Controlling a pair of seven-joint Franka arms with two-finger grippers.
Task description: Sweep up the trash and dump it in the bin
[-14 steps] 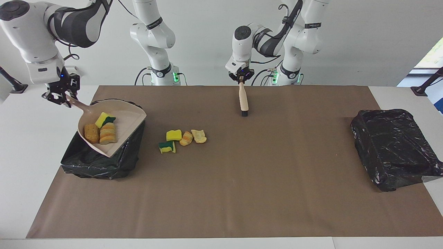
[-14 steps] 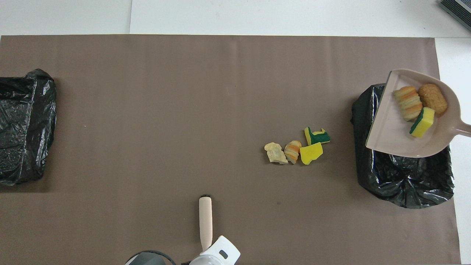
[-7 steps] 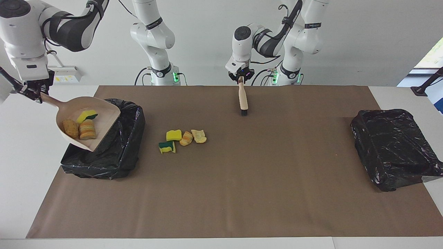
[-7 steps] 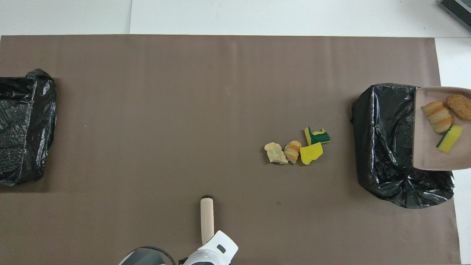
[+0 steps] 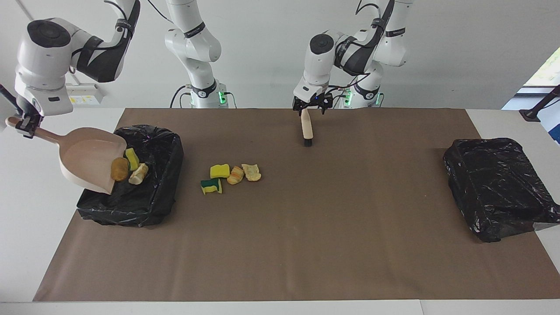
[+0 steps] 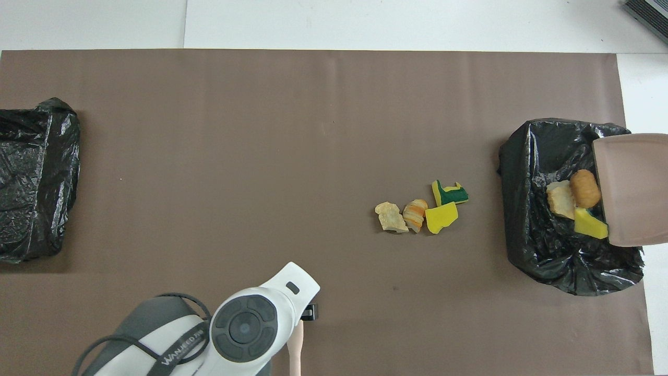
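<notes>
My right gripper point(image 5: 21, 124) is shut on the handle of the pale pink dustpan point(image 5: 85, 157), which tilts steeply over the black-lined bin point(image 5: 155, 197) at the right arm's end. Three trash bits slide off its lip into the bin: a brown lump point(image 5: 119, 169), a yellow-green sponge point(image 5: 131, 158) and a pale lump point(image 5: 138, 173). Several more trash bits point(image 5: 232, 175) lie grouped on the brown mat beside the bin. My left gripper point(image 5: 311, 105) hangs open just above the handle end of the brush point(image 5: 307, 127), whose bristles rest on the mat.
A second black-lined bin point(image 5: 498, 186) sits at the left arm's end of the table. The brown mat point(image 5: 306, 227) covers most of the table. In the overhead view the left arm point(image 6: 240, 329) hides most of the brush point(image 6: 295, 352).
The right gripper swung the dustpan outward and tipped it, so the three bits slid down to its lip over the bin. The left gripper opened, let go of the brush and rose slightly.
</notes>
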